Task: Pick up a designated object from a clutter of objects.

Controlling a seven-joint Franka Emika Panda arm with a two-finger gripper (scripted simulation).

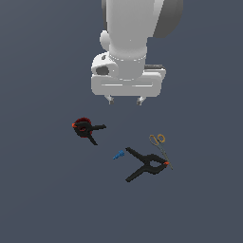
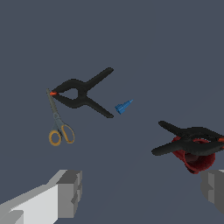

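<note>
The small scissors (image 1: 160, 146) (image 2: 59, 123) lie flat with golden ring handles and slim grey blades. Their blade tips touch the orange nose of a large black spring clamp (image 1: 146, 164) (image 2: 83, 93). A tiny blue pointed piece (image 1: 118, 154) (image 2: 123, 106) rests beside that clamp. A second black clamp lying over a red cup-like object sits toward the exterior view's left. My gripper (image 1: 126, 100) (image 2: 142, 190) hovers open above the floor, apart from every object, its fingers (image 2: 70, 192) wide and holding nothing.
All the objects rest on a plain dark grey floor (image 1: 42, 199). The white arm and hand body fill the upper middle of the exterior view.
</note>
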